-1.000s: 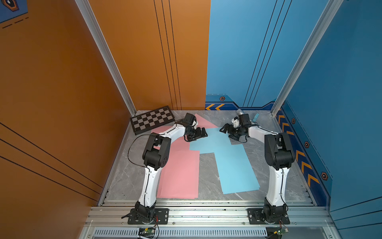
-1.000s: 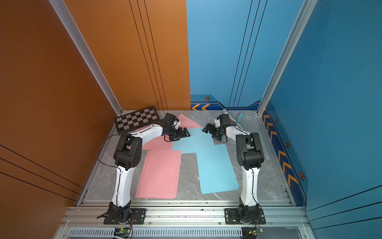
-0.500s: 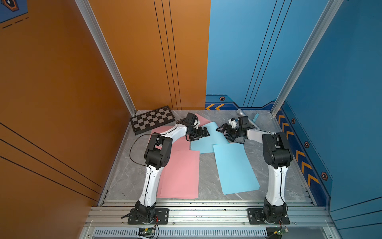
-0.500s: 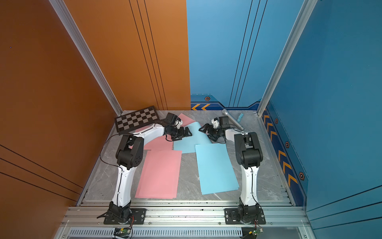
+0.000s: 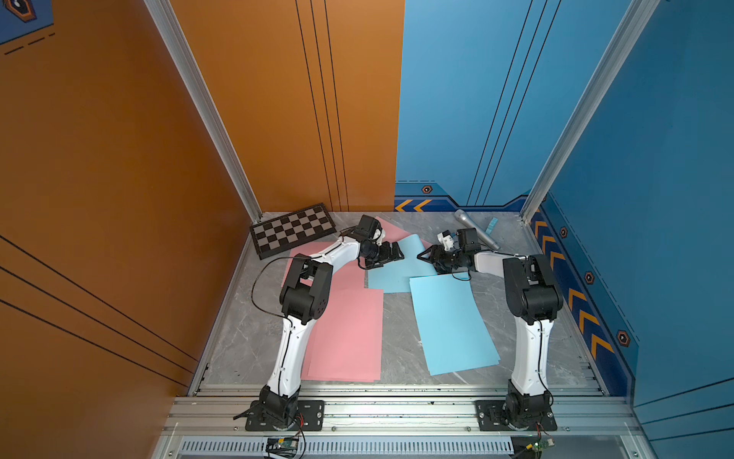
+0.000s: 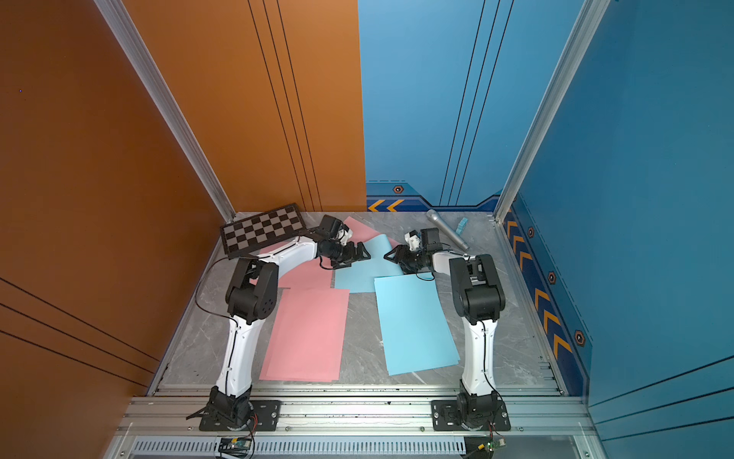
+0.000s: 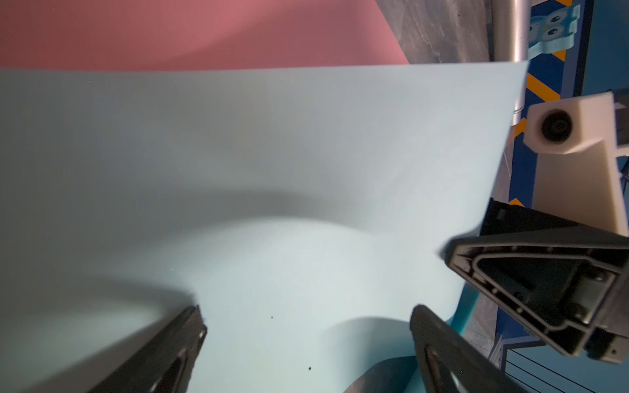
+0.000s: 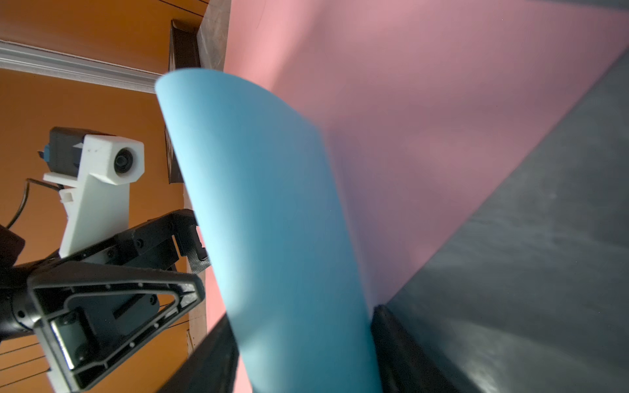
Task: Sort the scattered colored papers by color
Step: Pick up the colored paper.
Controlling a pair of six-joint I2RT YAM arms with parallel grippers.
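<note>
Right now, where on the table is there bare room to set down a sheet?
A bare grey strip of table runs between the near pink stack and the near blue stack. More lies outside both stacks, toward the side walls. The far middle is crowded: left gripper and right gripper meet at the curled blue sheet.

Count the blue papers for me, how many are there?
2. The flat blue paper lies nearest the front. The curled blue paper sits just behind it, partly under its far edge. More may hide underneath.
</note>
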